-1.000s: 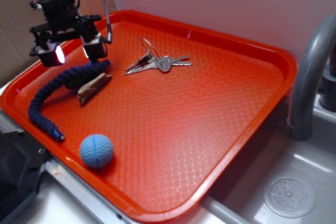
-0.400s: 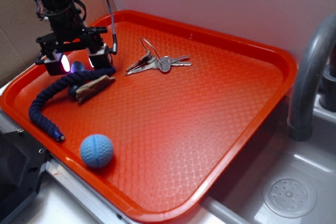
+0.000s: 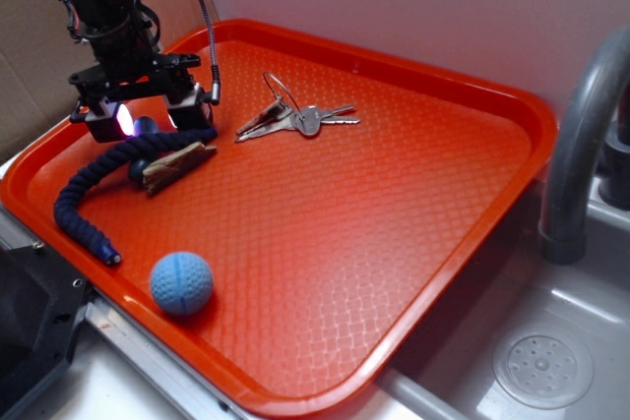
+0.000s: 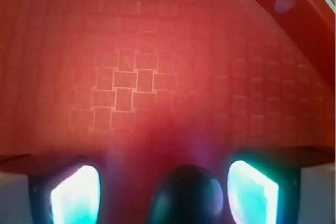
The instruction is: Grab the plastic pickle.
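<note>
The plastic pickle [image 3: 145,126] shows as a dark, rounded end between my gripper's fingers, at the tray's far left. In the wrist view the pickle [image 4: 186,196] sits at the bottom middle, close to the right lit pad [image 4: 252,192] and farther from the left pad [image 4: 76,196]. Red tray shows on both sides of it. My gripper [image 3: 145,119] stands low over the tray, open around the pickle, just behind the navy rope. The middle of the pickle is hidden.
A thick navy braided rope [image 3: 89,179] curves along the orange tray's [image 3: 413,194] left side. A brown wood-like sliver [image 3: 177,164] lies against it. Keys [image 3: 295,120] lie behind, a light blue ball [image 3: 181,282] in front. A sink and grey faucet [image 3: 576,145] are at right.
My gripper has come down and shifted slightly toward the rope; the pickle's dark end now shows between the fingers. Rope end and sliver have shifted a little.
</note>
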`<state>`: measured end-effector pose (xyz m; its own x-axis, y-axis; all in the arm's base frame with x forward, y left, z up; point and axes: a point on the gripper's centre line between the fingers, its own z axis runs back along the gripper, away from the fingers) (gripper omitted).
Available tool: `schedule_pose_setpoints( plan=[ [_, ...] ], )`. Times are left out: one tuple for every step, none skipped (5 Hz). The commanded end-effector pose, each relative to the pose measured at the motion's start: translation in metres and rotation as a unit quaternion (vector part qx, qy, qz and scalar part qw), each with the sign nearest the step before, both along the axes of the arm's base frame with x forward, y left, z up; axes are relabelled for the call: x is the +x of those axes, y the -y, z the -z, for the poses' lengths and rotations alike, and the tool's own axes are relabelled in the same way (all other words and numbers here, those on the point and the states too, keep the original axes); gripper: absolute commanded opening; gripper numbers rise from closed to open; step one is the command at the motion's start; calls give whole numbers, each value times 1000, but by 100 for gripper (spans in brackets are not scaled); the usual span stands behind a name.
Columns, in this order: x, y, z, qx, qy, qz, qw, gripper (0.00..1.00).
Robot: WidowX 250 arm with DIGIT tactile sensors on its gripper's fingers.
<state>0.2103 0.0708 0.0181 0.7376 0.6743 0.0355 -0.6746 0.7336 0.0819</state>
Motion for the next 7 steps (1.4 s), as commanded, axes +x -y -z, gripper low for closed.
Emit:
schedule_pose_setpoints(
  plan=[
    [-26,-9,9,-6,-39,29,999,0],
    [-25,-9,8,2,-39,23,999,0],
    [-25,-8,8,8,-39,24,999,0],
    [-25,-8,6,10,-37,24,999,0],
    [-23,-8,3,16,-31,37,999,0],
    [-17,-9,-8,21,-21,60,998,0],
    [2,0,-52,23,21,103,994,0]
  ],
)
